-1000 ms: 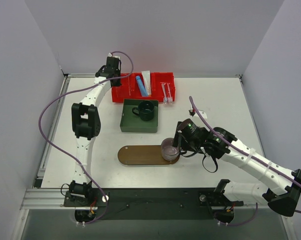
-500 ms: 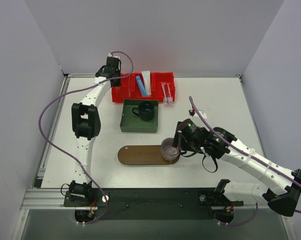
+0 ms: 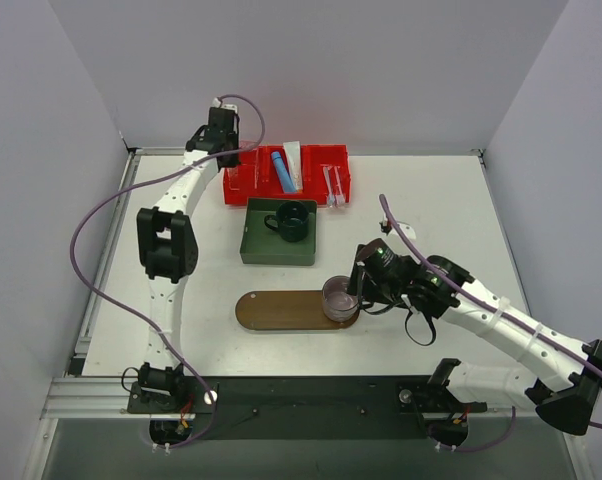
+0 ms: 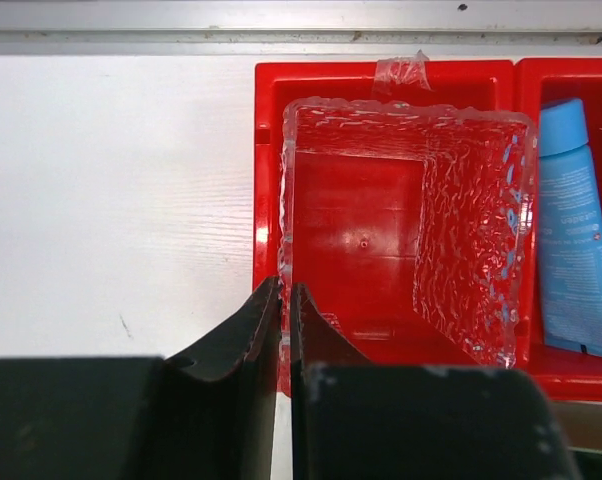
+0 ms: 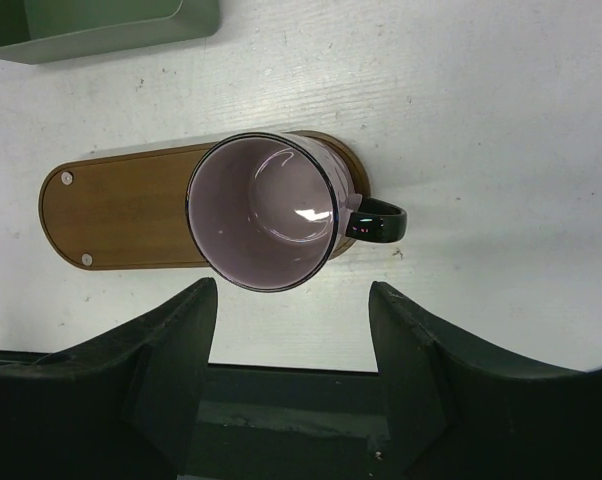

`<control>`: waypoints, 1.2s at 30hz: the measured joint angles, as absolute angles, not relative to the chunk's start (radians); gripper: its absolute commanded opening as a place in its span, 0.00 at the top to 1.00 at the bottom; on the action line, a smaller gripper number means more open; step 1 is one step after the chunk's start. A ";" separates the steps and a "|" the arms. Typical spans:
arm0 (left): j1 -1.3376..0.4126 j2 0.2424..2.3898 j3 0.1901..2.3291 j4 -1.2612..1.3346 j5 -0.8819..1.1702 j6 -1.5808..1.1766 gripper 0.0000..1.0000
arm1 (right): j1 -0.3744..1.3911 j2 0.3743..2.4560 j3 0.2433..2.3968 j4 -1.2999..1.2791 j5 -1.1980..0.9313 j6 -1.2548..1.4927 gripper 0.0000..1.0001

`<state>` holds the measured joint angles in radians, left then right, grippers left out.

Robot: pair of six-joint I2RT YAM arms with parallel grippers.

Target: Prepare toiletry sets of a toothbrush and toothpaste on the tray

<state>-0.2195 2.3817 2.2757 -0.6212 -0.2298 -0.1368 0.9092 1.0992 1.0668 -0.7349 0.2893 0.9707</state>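
Note:
The brown oval tray lies at the table's middle and also shows in the right wrist view. A pink mug stands on its right end. My right gripper is open and empty beside the mug. The blue tube, the white tube and two toothbrushes lie in the red bin. My left gripper is shut on the wall of a clear plastic box in the bin's left compartment. The blue tube lies to its right.
A green square box with a dark green mug stands between the red bin and the tray. Its corner shows in the right wrist view. The table's back rail runs just behind the bin.
My left wrist has shifted slightly back and up at the red bin's left end. My right arm and the pink mug have barely moved.

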 measured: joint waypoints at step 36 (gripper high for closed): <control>-0.482 1.137 1.150 -0.291 -0.381 0.019 1.00 | 0.793 0.991 1.234 -0.551 0.172 0.923 0.51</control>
